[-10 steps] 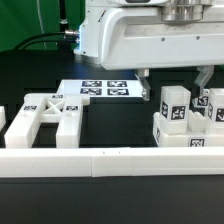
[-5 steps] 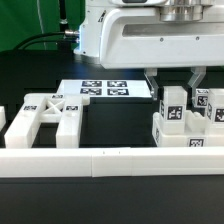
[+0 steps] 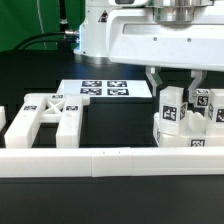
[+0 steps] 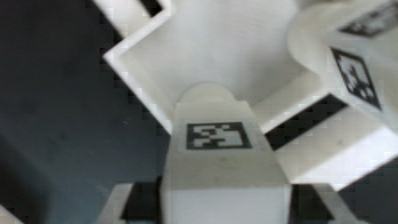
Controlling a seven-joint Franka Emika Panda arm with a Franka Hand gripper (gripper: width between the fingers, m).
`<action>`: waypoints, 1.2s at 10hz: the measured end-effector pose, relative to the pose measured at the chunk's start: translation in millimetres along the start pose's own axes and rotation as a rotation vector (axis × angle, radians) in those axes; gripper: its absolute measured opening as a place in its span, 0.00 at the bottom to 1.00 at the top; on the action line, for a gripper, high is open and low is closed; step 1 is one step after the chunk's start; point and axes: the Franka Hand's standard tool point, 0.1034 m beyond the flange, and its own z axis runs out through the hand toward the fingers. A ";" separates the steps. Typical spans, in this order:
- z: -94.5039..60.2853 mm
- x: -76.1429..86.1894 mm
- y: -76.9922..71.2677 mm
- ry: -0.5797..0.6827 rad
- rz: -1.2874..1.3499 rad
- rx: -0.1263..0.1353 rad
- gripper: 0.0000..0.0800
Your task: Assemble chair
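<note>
Chair post (image 3: 171, 110) now w/in hand (image 3: 171, 87)

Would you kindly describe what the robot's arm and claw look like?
The claw has a broad, boxy, glossy white body beneath a round silver-grey wrist flange, and two slim grey fingers. A small marking and a black cable show on it.
</note>
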 end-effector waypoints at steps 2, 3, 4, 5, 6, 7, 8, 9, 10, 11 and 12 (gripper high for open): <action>0.6 -0.7 -0.8 0.001 0.230 0.000 0.36; 1.0 -0.1 -0.9 0.001 0.315 0.000 0.36; 1.0 0.5 -0.9 -0.002 0.415 0.004 0.36; 1.0 0.7 -0.8 -0.004 0.488 0.004 0.36; 1.0 0.7 -0.9 -0.008 0.537 0.007 0.36; 0.9 0.7 -1.0 -0.009 0.554 0.008 0.36; 1.2 0.5 -0.8 -0.009 0.525 0.008 0.36; 1.3 0.5 -0.7 -0.009 0.487 0.008 0.61; 0.8 1.4 -0.3 -0.007 0.407 0.009 0.74; 0.1 1.9 0.1 -0.006 0.307 0.010 0.74; -0.2 1.6 -0.3 -0.005 0.196 0.011 0.80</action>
